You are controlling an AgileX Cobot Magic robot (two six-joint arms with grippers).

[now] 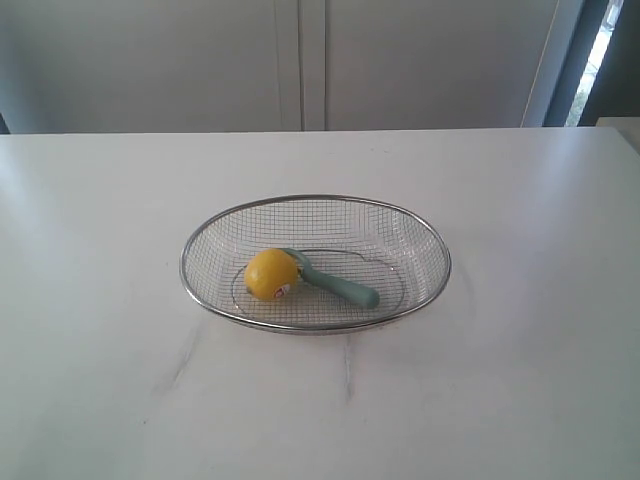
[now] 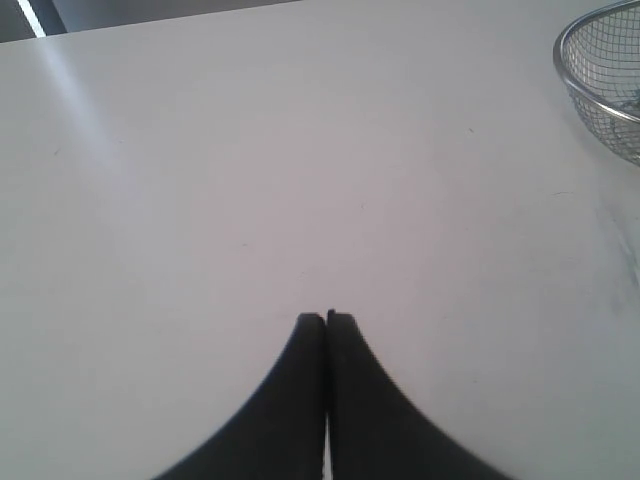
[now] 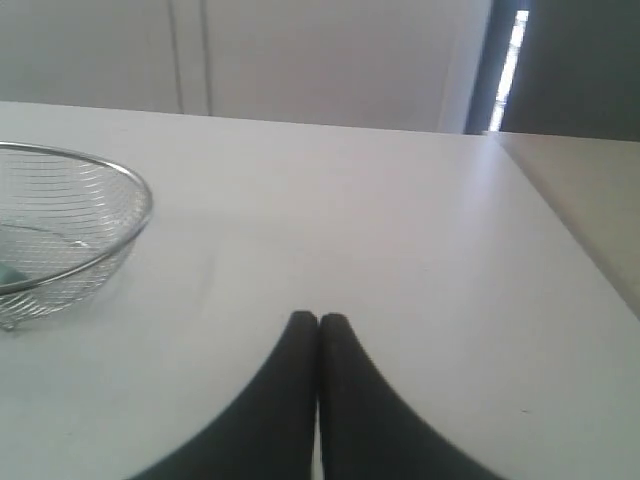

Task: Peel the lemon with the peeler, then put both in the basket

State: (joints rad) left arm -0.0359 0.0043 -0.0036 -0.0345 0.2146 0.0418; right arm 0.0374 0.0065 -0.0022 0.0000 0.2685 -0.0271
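Observation:
The silver wire-mesh basket (image 1: 425, 240) stands at the middle of the white table. Inside it lies the yellow lemon (image 1: 269, 272), sticker facing front, touching the teal-handled peeler (image 1: 345, 287), whose blade head is tucked against the lemon. Neither arm shows in the exterior view. My left gripper (image 2: 326, 317) is shut over bare table, with the basket (image 2: 580, 85) at that view's edge. My right gripper (image 3: 319, 318) is shut too, empty, with the basket (image 3: 135, 215) off to one side and a sliver of teal handle (image 3: 12, 274) inside it.
The white table (image 1: 520, 400) spreads wide around the basket, with faint grey scuffs in front of it. A pale wall and a dark doorway with a bright strip (image 1: 600, 50) stand behind. The table's side edge (image 3: 560, 215) shows in the right wrist view.

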